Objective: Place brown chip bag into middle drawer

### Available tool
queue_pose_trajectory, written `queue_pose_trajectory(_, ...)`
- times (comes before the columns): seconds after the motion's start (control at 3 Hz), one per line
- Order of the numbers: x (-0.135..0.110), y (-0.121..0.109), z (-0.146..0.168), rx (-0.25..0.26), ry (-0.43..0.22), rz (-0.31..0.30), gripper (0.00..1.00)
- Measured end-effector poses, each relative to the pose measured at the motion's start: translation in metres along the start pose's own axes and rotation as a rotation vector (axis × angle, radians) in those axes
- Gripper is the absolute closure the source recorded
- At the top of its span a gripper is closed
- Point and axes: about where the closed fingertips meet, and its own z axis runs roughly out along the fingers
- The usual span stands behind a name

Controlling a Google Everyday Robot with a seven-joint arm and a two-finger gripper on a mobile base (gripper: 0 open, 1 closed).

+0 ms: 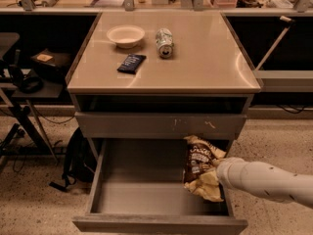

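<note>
The brown chip bag (pixel 200 166) is held upright at the right side of the open middle drawer (pixel 146 199), its dark brown top up and its pale yellow bottom by the right wall. My gripper (pixel 214 173) reaches in from the right at the end of the white arm (pixel 266 181); it holds the bag by its right side and the bag hides its fingers. The drawer is pulled out, with a flat grey floor and tall side walls.
On the tan counter top (pixel 205 67) lie a white bowl (pixel 125 35), a tipped can (pixel 164 42) and a small dark blue packet (pixel 131 62). A scratched grey drawer front (pixel 161 125) is shut above the open drawer. A black bag (pixel 78 158) sits on the floor to the left.
</note>
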Motion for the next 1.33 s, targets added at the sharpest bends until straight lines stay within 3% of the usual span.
queue_pose_trajectory(0.33,0.019,-0.001,0.023,0.000,0.056,-0.038,1.00)
queue_pose_trajectory(0.67,0.030,0.013,0.048,-0.019,0.124,-0.101,1.00)
queue_pose_trajectory(1.33,0.025,0.053,0.097,-0.113,0.198,-0.217,1.00)
